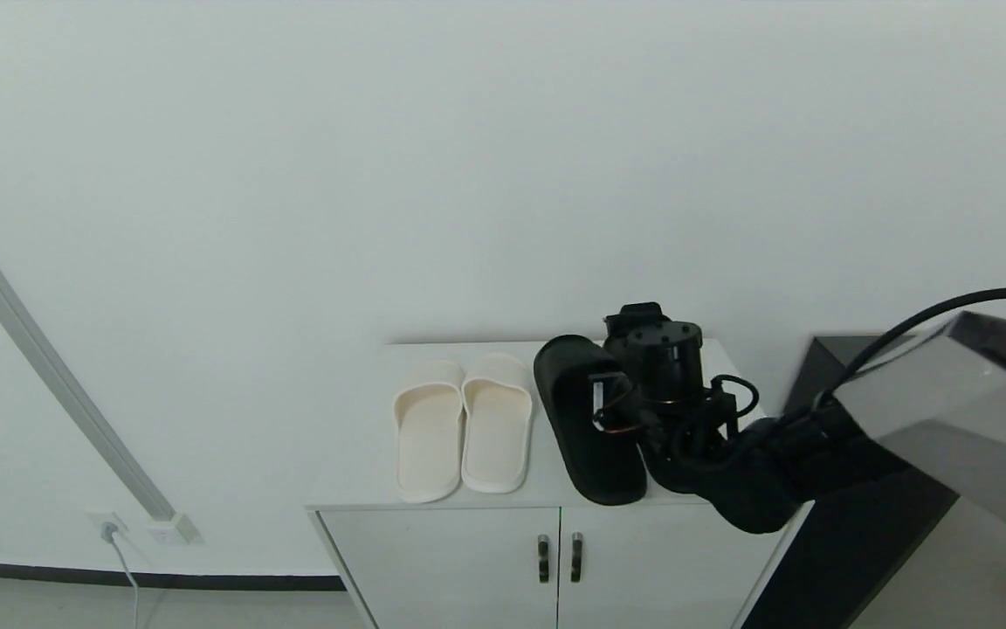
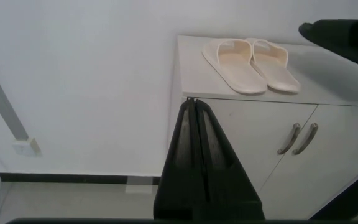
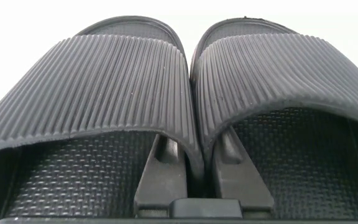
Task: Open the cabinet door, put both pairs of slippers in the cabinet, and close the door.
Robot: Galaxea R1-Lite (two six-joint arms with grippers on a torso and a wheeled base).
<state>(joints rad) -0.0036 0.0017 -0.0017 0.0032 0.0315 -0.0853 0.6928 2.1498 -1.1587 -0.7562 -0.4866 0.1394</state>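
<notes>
A plain white wall backs a white two-door cabinet [image 1: 451,559], doors shut. The right end effector [image 3: 194,174] grips the pair of black ribbed rubber slippers [image 1: 586,419] at the cabinet top. The pair of cream rubber slippers [image 1: 464,428] lies at their 9 o'clock. The left end effector [image 2: 193,109] is closed and empty.

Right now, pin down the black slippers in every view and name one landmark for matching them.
Head view: black slippers on the right part of the cabinet top.
Left wrist view: probably the dark shape past the cream slippers.
Right wrist view: both ribbed straps close up, right end effector fingers under them.
Landmark: the cream slippers, shared by head and left wrist views.
</notes>
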